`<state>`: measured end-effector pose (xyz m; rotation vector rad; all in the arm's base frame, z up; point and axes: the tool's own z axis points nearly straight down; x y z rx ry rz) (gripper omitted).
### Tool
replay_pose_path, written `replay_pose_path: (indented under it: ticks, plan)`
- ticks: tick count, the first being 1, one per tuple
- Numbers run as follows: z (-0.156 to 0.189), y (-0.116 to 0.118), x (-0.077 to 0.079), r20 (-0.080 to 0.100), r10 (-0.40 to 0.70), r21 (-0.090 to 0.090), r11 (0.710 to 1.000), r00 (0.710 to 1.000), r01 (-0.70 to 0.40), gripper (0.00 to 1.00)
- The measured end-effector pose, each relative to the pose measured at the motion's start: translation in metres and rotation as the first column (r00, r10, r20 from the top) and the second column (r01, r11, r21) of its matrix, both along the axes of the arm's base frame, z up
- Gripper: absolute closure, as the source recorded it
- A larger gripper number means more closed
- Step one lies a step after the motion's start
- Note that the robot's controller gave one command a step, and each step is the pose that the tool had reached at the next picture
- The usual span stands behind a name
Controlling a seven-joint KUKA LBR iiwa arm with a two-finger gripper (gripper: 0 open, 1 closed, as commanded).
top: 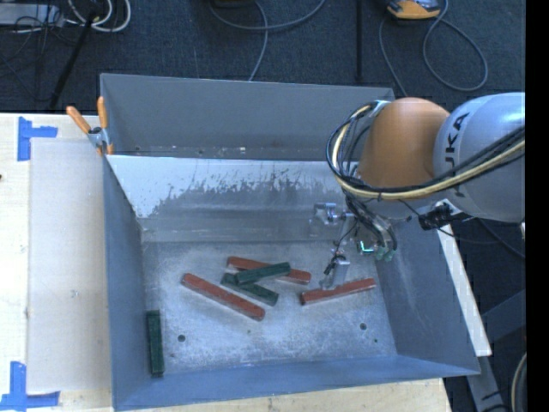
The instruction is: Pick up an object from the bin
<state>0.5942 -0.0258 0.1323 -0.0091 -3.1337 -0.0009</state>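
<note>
Gripper low in the right half of the bin, tip just over the left end of a red bar that lies flat on the floor near the right wall. Touching or not, can't tell. Open or closed, can't tell either: the tip is small and dark against the cables and orange cover above it.

Left of it, a small heap: crossed green bars, a second red bar partly hidden under them, and a long red bar in front. Lone green bar sits by the left wall.
</note>
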Motion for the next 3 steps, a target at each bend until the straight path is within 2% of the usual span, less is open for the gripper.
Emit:
replay_pose_path:
  ticks: [1, 2, 3]
  plan:
    - [-0.066, 0.085, -0.034, 0.0, 0.068, 0.004, 0.998, 0.998, -0.068, 0.0]
    - [-0.063, 0.081, -0.03, 0.009, 0.062, 0.0, 0.998, 0.998, -0.062, 1.0]
    - [0.073, 0.098, -0.011, 0.017, 0.035, 0.001, 0.999, 0.999, -0.035, 1.0]
